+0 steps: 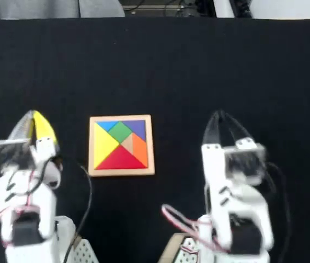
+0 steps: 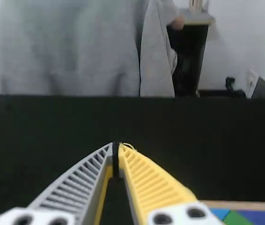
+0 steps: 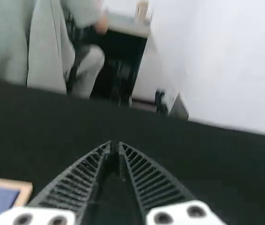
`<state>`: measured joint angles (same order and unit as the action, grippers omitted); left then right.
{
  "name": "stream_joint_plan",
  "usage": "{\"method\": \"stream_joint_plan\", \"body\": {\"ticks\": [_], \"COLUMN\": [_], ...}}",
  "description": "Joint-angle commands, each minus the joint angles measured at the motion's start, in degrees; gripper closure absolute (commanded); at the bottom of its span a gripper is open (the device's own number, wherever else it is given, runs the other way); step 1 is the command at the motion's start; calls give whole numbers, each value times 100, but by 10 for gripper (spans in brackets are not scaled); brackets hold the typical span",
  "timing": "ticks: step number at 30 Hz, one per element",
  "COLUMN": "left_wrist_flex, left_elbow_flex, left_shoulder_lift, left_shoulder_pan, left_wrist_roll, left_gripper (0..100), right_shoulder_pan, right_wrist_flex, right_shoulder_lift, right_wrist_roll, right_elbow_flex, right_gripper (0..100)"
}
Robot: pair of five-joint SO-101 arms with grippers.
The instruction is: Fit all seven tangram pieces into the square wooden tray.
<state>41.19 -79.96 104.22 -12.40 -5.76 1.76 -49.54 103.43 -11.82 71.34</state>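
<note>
The tray [image 1: 121, 172] lies at the table centre with the coloured pieces [image 1: 104, 145] seated inside its rim, so the step in hand is judged to be final verification. Hold the left gripper [image 1: 34, 114], at 9 o'clock of the tray, and the right gripper [image 1: 219, 114], at 3 o'clock, well apart from it; each has its fingers pressed together on nothing. Check the tan patch [image 1: 126, 143] near the middle: it may be a wood-coloured piece or bare tray floor. Avoid nudging the rim. No brand, label or writing is legible on tray or pieces.
</note>
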Motion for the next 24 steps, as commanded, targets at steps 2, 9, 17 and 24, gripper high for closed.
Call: {"method": "stream_joint_plan", "body": {"ticks": [2,9,17,24], "left_wrist_flex": [-1081,-563,1160,2514], "left_elbow_flex": [-1684,-1736,-1736,-1736], "left_shoulder_lift": [-44,-9,0,0], "left_shoulder_pan": [-119,-277,-312,-268], "left_wrist_roll": [9,9,9,9], "left_gripper": [970,970,970,970], "right_shoulder_pan": [97,62,44,44], "right_wrist_flex": [1398,703,-1152,-2488], "right_shoulder_lift": [505,497,505,505], "right_wrist_roll": [-9,26,35,35], "right_elbow_flex": [2545,2519,2519,2519], "right_gripper": [984,984,984,984]}}
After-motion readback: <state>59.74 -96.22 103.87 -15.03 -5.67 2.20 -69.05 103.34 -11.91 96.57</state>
